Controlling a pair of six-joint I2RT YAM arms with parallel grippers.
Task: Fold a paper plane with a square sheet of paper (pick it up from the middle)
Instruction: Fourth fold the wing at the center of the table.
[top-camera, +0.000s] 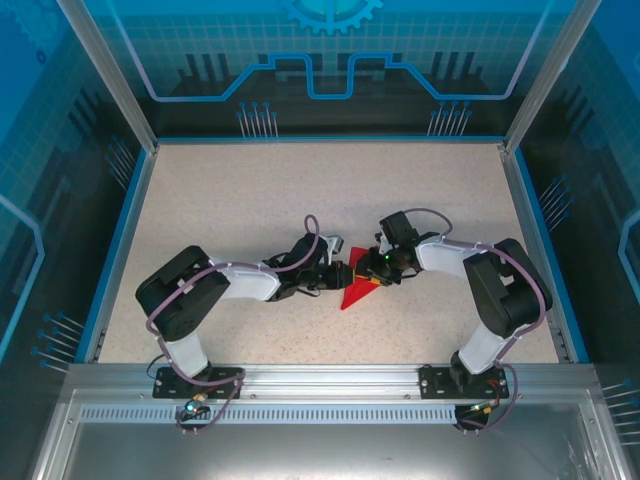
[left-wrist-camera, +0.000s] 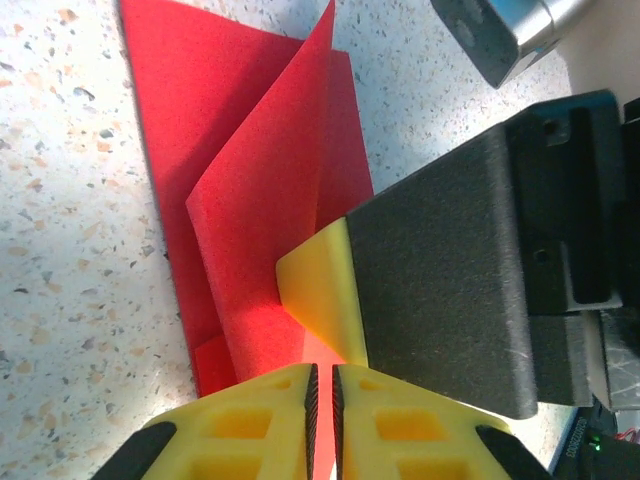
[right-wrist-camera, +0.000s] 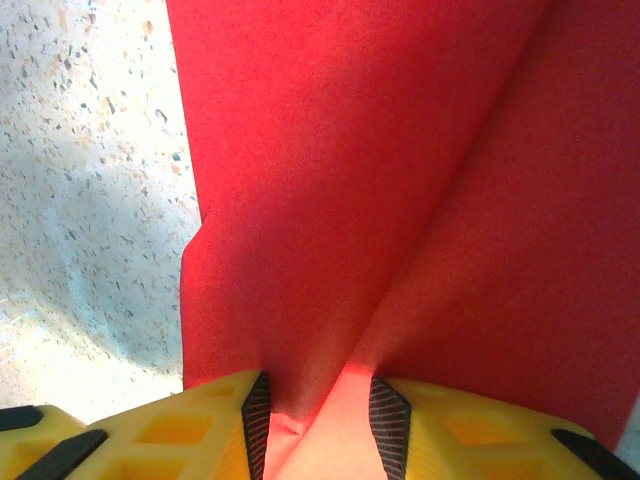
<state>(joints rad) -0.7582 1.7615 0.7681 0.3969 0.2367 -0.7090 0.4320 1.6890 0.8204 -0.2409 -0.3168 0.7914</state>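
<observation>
Paper (top-camera: 354, 294) lay at mid table (top-camera: 250, 200), folded to a narrow pointed shape. Its long axis ran betw. the two claws obliquely toward the near edge, w/ the point on the left arm's side. Right claw (right-wrist-camera: 320, 405) had jaws partly apart w/ the pads set on the paper, so it was holding it down, not clamping it. Left claw (left-wrist-camera: 322, 378) had jaws almost together; the paper reached its tips, but whether it pinched there I could not tell. Both claws stood just beside each other at the paper's middle, so neither was nearer. Next crease prob. meant pressing along that axis.
</observation>
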